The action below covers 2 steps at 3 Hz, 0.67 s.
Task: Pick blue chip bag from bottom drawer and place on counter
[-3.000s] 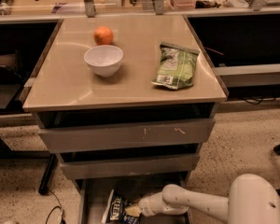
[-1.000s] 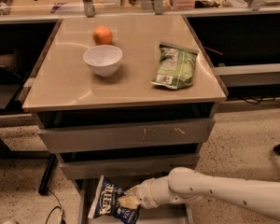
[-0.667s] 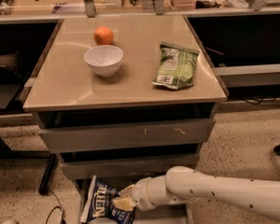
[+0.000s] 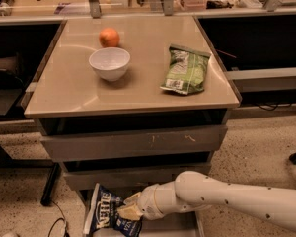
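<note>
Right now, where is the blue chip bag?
In the camera view, the blue chip bag is at the bottom left, pinched in the gripper and held up over the bottom drawer, well below the counter.

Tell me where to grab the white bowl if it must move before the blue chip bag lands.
I'd take the white bowl by its near rim, coming from above: it stands upright and open, and the orange sits close behind its far rim. The gripper is down at the bottom drawer, shut on the blue chip bag.
</note>
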Tool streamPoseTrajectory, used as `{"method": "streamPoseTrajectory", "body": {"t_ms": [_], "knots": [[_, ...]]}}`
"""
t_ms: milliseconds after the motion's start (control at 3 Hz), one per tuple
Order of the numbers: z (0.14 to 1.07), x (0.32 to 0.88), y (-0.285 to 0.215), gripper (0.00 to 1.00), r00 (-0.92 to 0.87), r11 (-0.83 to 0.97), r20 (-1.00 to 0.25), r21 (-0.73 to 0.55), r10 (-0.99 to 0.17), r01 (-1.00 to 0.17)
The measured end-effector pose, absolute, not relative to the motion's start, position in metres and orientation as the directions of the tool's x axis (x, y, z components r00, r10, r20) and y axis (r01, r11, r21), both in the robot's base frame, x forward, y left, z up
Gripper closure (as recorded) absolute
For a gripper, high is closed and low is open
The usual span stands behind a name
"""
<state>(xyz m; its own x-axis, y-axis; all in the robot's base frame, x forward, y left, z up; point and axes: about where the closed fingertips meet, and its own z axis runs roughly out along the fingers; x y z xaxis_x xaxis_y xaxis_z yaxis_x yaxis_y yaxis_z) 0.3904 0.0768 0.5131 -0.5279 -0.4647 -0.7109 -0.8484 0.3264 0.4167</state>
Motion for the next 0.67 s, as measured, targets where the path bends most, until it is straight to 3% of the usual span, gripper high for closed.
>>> {"method": "streamPoseTrajectory", "body": {"t_ms": [667], "knots": [[0.629, 0.389, 0.08, 1.0, -0.467, 0.296, -0.765, 0.366, -0.443, -0.882]]}}
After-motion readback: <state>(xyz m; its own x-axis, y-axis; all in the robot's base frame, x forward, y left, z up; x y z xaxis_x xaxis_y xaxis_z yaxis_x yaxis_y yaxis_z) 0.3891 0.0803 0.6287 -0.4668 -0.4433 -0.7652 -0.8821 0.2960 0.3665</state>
